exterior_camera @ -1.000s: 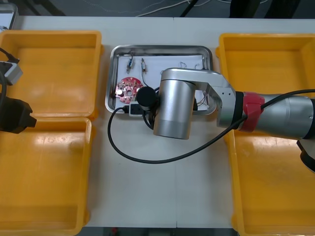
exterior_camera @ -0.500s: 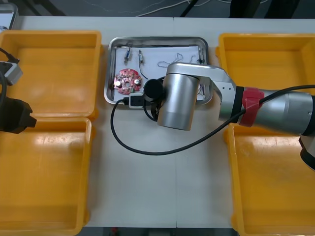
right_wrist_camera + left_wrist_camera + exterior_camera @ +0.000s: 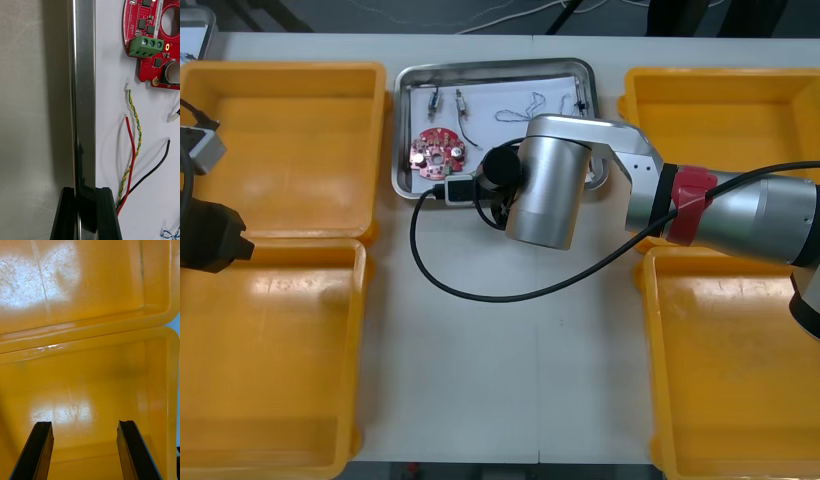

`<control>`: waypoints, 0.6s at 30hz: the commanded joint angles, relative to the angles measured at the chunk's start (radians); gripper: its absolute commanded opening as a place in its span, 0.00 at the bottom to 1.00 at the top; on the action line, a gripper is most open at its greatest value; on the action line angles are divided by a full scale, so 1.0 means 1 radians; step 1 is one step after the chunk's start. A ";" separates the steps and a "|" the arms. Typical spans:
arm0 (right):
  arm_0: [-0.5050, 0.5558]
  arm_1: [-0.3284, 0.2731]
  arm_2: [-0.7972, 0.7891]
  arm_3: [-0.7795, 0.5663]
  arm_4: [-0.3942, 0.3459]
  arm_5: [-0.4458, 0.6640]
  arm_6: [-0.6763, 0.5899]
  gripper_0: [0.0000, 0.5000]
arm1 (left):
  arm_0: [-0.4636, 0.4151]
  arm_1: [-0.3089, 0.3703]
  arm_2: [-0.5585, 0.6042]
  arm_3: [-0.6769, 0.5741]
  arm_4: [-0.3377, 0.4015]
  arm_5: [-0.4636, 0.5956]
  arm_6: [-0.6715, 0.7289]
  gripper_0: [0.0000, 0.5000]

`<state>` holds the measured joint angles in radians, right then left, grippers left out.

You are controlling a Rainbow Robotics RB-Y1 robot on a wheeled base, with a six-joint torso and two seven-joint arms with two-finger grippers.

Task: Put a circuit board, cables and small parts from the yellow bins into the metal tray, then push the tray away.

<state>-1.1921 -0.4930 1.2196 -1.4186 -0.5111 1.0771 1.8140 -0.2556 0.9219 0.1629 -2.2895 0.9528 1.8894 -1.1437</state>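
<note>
The metal tray (image 3: pixel 492 69) lies between the yellow bins near the table's far edge, white inside. It holds a round red circuit board (image 3: pixel 437 153), small metal parts (image 3: pixel 461 103) and a blue and white cable (image 3: pixel 526 106). My right arm reaches across to the tray's near rim, and its wrist hides the gripper from above. In the right wrist view my right gripper (image 3: pixel 85 197) is shut on the tray's shiny rim (image 3: pixel 83 93). Just inside the rim lie the circuit board (image 3: pixel 157 45), a red cable, a green and yellow cable (image 3: pixel 131 150) and a black cable (image 3: pixel 153 168). My left gripper (image 3: pixel 84 427) hangs open over the left bins.
Two yellow bins (image 3: pixel 285 140) stand at the left and two (image 3: pixel 725 110) at the right. In the left wrist view the bin floor (image 3: pixel 86 382) under my fingers is bare. The right arm's own black cable (image 3: pixel 480 292) loops over the table in front of the tray.
The tray has slid toward the table's far edge with my right gripper on its near rim, and the right arm has reached farther out. The left arm has not moved.
</note>
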 commanded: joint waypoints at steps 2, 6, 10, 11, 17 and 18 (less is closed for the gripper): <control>-0.067 -0.012 0.009 0.024 0.020 -0.037 0.047 0.00 | 0.019 0.038 0.033 -0.028 -0.003 -0.009 -0.034 1.00; -0.077 -0.007 0.009 0.056 0.020 -0.077 0.053 0.00 | 0.019 0.038 0.033 -0.028 -0.003 -0.009 -0.034 1.00; -0.086 -0.002 0.009 0.084 0.020 -0.103 0.058 0.00 | 0.019 0.038 0.033 -0.028 -0.003 -0.009 -0.034 1.00; -0.087 -0.001 0.006 0.089 0.020 -0.108 0.059 0.00 | 0.019 0.038 0.033 -0.028 -0.003 -0.009 -0.034 1.00; -0.098 0.016 0.006 0.138 0.020 -0.158 0.064 0.00 | 0.019 0.038 0.033 -0.028 -0.003 -0.009 -0.034 1.00; -0.098 0.019 0.009 0.144 0.020 -0.166 0.065 0.00 | 0.019 0.038 0.033 -0.028 -0.003 -0.009 -0.034 1.00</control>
<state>-1.2290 -0.4909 1.2202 -1.2919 -0.5020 0.9369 1.8509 -0.2555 0.9219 0.1629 -2.2895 0.9528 1.8894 -1.1437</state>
